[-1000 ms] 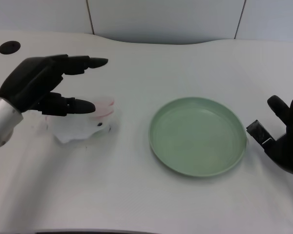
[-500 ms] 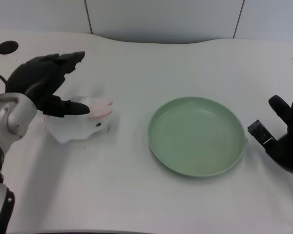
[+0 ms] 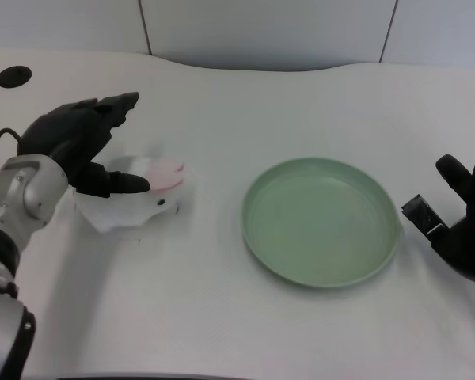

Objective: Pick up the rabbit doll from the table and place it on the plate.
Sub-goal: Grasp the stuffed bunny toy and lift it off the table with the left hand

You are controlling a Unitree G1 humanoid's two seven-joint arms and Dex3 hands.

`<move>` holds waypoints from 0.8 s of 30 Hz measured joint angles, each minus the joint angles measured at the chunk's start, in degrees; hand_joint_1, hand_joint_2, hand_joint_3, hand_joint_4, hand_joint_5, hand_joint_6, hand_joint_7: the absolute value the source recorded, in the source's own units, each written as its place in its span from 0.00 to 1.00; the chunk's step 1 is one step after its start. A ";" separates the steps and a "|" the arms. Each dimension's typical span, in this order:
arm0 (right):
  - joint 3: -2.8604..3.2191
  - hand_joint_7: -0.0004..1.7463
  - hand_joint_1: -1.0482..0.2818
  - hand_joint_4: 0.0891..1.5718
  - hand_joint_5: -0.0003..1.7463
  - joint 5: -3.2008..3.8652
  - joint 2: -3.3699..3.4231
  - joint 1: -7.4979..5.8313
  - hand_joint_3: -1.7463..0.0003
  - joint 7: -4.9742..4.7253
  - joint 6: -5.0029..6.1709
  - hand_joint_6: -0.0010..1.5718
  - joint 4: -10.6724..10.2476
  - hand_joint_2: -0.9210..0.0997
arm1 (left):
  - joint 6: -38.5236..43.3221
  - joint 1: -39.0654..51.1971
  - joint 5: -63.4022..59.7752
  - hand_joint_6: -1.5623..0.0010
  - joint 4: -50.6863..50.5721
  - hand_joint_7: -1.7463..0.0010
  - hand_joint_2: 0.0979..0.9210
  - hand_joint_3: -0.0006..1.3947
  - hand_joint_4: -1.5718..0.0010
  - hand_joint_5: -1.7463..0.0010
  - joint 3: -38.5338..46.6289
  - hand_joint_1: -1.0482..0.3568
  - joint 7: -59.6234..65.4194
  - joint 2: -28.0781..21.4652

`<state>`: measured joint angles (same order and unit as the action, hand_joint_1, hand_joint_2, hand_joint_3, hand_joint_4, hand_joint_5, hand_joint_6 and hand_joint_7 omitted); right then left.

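Observation:
The white rabbit doll (image 3: 134, 202) with pink ears lies on the table at the left, its head toward the plate. My left hand (image 3: 81, 142) hovers over its rear half, fingers apart, the thumb lying across the doll's back near the ears. I see no closed grip on the doll. The light green plate (image 3: 321, 220) sits to the right of the doll, with nothing on it. Part of the doll's body is hidden under my hand.
My right hand (image 3: 465, 226) hovers at the right edge, just beyond the plate's rim. Two dark round holes (image 3: 14, 76) mark the tabletop at the far left and far right. A grey wall runs behind the table's back edge.
My left hand has turned and moved lower over the doll, its outstretched fingers now curled in closer. The doll and plate have not moved.

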<state>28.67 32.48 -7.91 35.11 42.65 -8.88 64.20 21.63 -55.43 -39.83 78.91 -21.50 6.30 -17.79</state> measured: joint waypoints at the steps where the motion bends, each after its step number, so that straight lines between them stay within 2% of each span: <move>1: -0.02 0.97 0.30 0.36 1.00 0.00 0.02 -0.01 0.82 0.03 0.00 0.36 -0.23 0.00 | -2.55 0.52 -0.33 1.00 0.36 1.00 1.00 0.19 1.00 1.00 -0.69 0.00 -1.39 1.24; 4: -0.01 0.97 0.30 0.35 1.00 0.01 0.05 -0.05 0.81 0.02 -0.03 0.35 -0.67 0.00 | -5.87 1.97 -0.87 1.00 0.87 1.00 1.00 0.19 1.00 1.00 -2.18 0.00 -2.79 3.93; 9: 0.01 0.98 0.30 0.35 1.00 0.02 0.19 -0.12 0.81 0.04 -0.30 0.35 -1.00 0.00 | -7.75 1.61 -0.53 1.00 0.82 1.00 1.00 0.19 1.00 1.00 -2.43 0.00 -2.84 4.18; 10: 0.01 0.98 0.30 0.36 1.00 0.02 0.19 -0.18 0.80 0.05 -0.31 0.35 -1.06 0.00 | -7.80 1.62 -0.39 0.95 0.82 0.99 1.00 0.13 0.92 0.97 -2.43 0.00 -2.83 4.28; 11: 0.00 0.98 0.30 0.36 1.00 0.02 0.20 -0.23 0.79 0.08 -0.30 0.35 -1.13 0.00 | -7.89 1.63 -0.30 0.93 0.82 0.99 1.00 0.11 0.90 0.97 -2.39 0.00 -2.78 4.50; 14: -0.05 0.98 0.30 0.36 1.00 0.02 0.37 -0.26 0.79 0.20 -0.30 0.36 -1.28 0.00 | -7.95 1.65 0.02 0.91 0.82 0.98 1.00 0.09 0.88 0.96 -2.29 0.00 -2.71 5.29; 16: -0.05 0.97 0.30 0.36 1.00 0.02 0.47 -0.26 0.80 0.21 -0.30 0.36 -1.36 0.00 | -8.46 1.72 -0.77 0.66 0.83 0.95 0.96 0.03 0.64 0.87 -3.14 0.16 0.26 5.56; 18: -0.04 0.97 0.30 0.36 1.00 0.02 0.47 -0.27 0.81 0.21 -0.30 0.36 -1.50 0.00 | -9.11 1.72 -2.18 0.59 0.82 0.95 0.95 0.01 0.58 0.84 -4.37 0.20 3.77 6.01; 20: -0.04 0.97 0.30 0.36 1.00 0.02 0.48 -0.27 0.81 0.21 -0.30 0.36 -1.54 0.00 | -9.28 1.72 -2.57 0.57 0.82 0.95 0.95 0.00 0.56 0.83 -5.03 0.21 5.29 6.34; 21: -0.04 0.97 0.30 0.36 1.00 0.02 0.48 -0.28 0.81 0.21 -0.32 0.36 -1.55 0.00 | -9.26 1.73 -2.90 0.45 0.82 0.82 0.97 0.03 0.47 0.63 -5.35 0.25 6.27 6.40; 22: -0.03 0.97 0.30 0.36 1.00 0.02 0.48 -0.30 0.81 0.21 -0.33 0.36 -1.58 0.00 | -9.27 1.72 -3.25 0.43 0.82 0.72 0.99 0.09 0.47 0.48 -5.68 0.26 7.34 6.43; 24: -0.03 0.97 0.30 0.36 1.00 0.03 0.48 -0.36 0.81 0.21 -0.38 0.36 -1.62 0.00 | -9.31 1.72 -4.27 0.41 0.82 0.67 1.00 0.13 0.47 0.41 -6.55 0.27 9.08 6.46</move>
<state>28.64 32.51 -7.43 34.75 42.87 -9.26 62.58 12.32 -53.71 -44.10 79.73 -28.05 15.38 -11.33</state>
